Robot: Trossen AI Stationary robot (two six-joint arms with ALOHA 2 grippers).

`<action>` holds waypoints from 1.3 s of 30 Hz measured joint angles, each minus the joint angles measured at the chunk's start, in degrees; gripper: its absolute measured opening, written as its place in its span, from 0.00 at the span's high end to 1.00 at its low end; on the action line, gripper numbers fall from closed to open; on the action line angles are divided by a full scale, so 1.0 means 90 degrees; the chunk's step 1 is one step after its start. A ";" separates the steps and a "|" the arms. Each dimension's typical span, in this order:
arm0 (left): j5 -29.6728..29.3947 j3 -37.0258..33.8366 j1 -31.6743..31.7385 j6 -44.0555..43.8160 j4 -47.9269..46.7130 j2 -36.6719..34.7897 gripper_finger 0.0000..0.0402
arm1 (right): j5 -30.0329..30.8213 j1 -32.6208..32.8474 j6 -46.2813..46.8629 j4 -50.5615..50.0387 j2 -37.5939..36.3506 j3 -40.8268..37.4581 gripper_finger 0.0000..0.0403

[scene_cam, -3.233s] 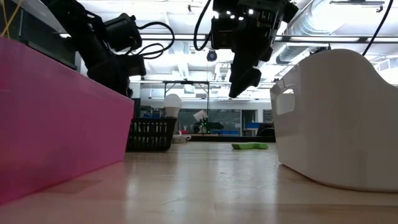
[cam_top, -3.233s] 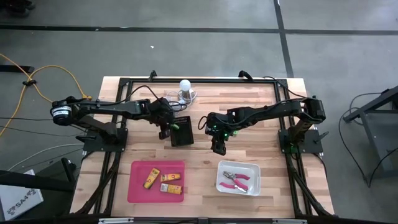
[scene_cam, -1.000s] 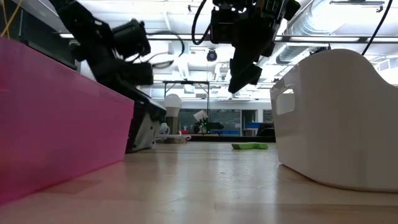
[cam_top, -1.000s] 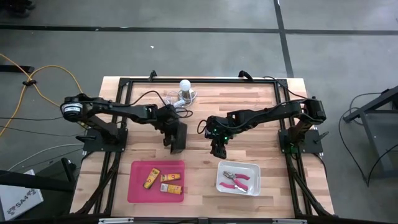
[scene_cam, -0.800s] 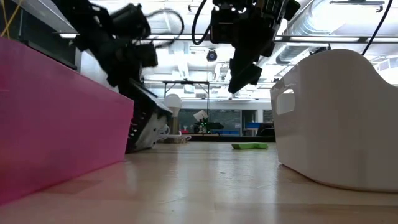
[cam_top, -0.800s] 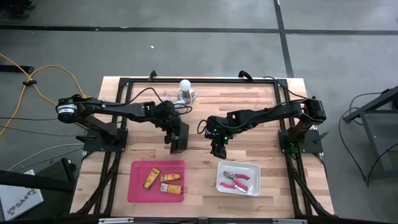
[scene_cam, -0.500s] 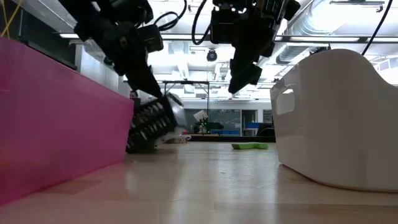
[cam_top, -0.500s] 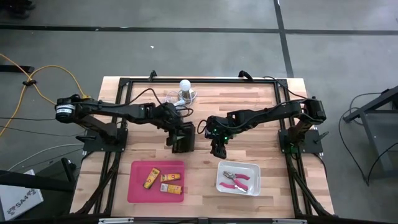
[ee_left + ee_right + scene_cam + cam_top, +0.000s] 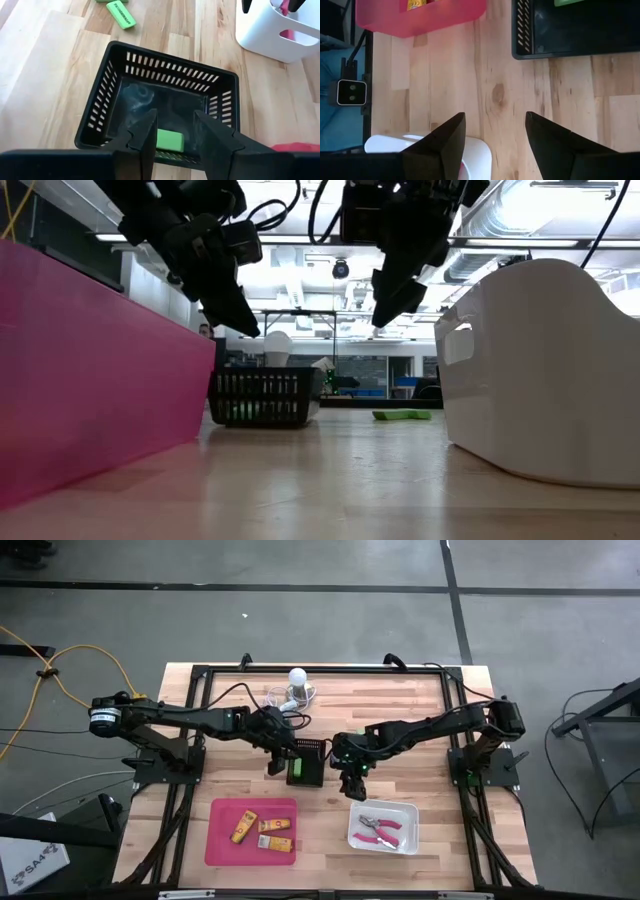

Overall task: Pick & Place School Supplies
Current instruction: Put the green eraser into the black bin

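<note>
Wooden slatted table (image 9: 420,710), black frame along its edges. Resting directly on it: black slotted basket (image 9: 305,762) upright near centre; pink tray (image 9: 222,840) at the front left; white bin (image 9: 355,815) at the front right; white bulb (image 9: 296,677) with coiled pale cord at the far edge. 2 green pieces (image 9: 120,7) lie on the bare wood just beyond the basket.

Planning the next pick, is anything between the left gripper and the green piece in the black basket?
Nothing visible. The left gripper hangs open above the basket, whose top is open; the green piece lies bare on its floor, close to one wall.
</note>
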 joint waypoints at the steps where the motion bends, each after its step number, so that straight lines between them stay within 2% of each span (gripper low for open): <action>1: 0.0008 0.0000 -0.0010 -0.0002 0.0000 0.0002 0.69 | 0.0009 0.0009 0.0000 0.0002 0.0000 0.0000 0.51; 5: 0.0002 0.0000 -0.0099 -0.0017 0.0000 0.0002 0.69 | 0.0009 0.0005 0.0000 0.0003 0.0000 0.0000 0.51; 7: -0.0199 0.0000 -0.0162 -0.0020 0.0000 0.0002 0.69 | 0.0036 0.0002 0.0000 0.0002 0.0000 0.0000 0.51; 13: -0.1511 0.0000 -0.0275 -0.0173 0.0000 0.0002 0.69 | 0.0896 -0.0043 -0.0048 -0.0318 0.0000 0.0000 0.51; 17: -0.1592 0.0000 -0.0275 -0.0165 0.0007 -0.0027 0.69 | 0.1298 -0.0276 0.0108 -0.0728 0.0002 0.0000 0.51; 23: -0.1612 0.0000 -0.0275 -0.0139 0.0020 -0.0049 0.69 | 0.2076 -0.0742 0.0935 -0.1666 0.0002 0.0000 0.51; 27: -0.1874 0.0000 -0.0275 -0.0395 0.0024 -0.0049 0.69 | 0.2177 -0.1120 0.1874 -0.2328 0.0002 -0.0040 0.51; 32: -0.1861 0.0000 -0.0325 -0.0547 0.0053 -0.0049 0.69 | 0.2155 -0.1466 0.3032 -0.2348 0.0005 -0.0454 0.51; 39: -0.1851 0.0000 -0.0531 -0.0499 0.0086 -0.0049 0.69 | 0.2143 -0.1606 0.3989 -0.2133 0.0012 -0.0984 0.51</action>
